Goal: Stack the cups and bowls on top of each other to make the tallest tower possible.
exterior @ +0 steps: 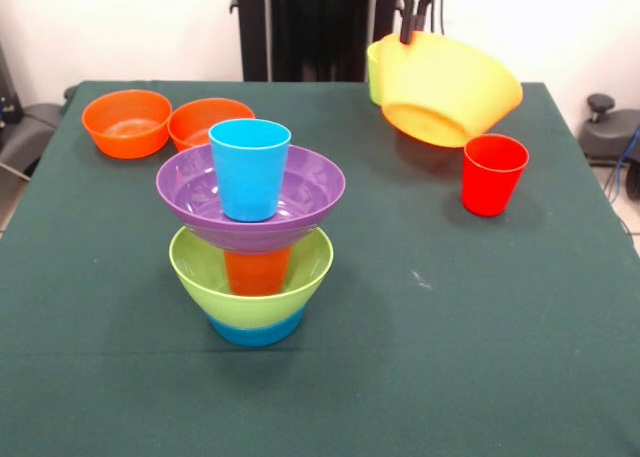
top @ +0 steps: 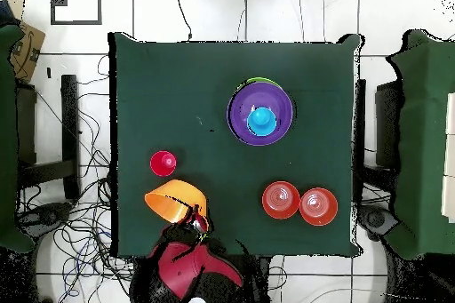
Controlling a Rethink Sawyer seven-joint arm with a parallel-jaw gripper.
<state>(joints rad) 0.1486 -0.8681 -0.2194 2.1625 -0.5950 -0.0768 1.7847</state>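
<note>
We see the gripper (exterior: 408, 32) at the far right of the table in the front view, its dark fingers closed over the far rim of the yellow bowl (exterior: 450, 92), which hangs tilted above the cloth with its near side dipping low. A sliver of the yellow-green cup (exterior: 373, 69) peeks out just behind the bowl's left edge. In the overhead view the gripper (top: 197, 219) pinches the same bowl (top: 173, 200) close to the robot's base.

Just near and right of the lifted bowl in the front view stands the red cup (exterior: 494, 173), upright on the green table (exterior: 480, 317) and close under the bowl's low side.

The tower (exterior: 252, 237) stands near the middle, left of centre. We read it from the bottom: the small blue bowl (exterior: 256, 329), the lime green bowl (exterior: 250, 277), the orange cup (exterior: 257, 271) inside it, the purple bowl (exterior: 250, 199) resting on that cup, and the light blue cup (exterior: 249, 167) upright in the purple bowl.

At the far left two small orange bowls (exterior: 127, 122) sit side by side, touching, well apart from the gripper.
</note>
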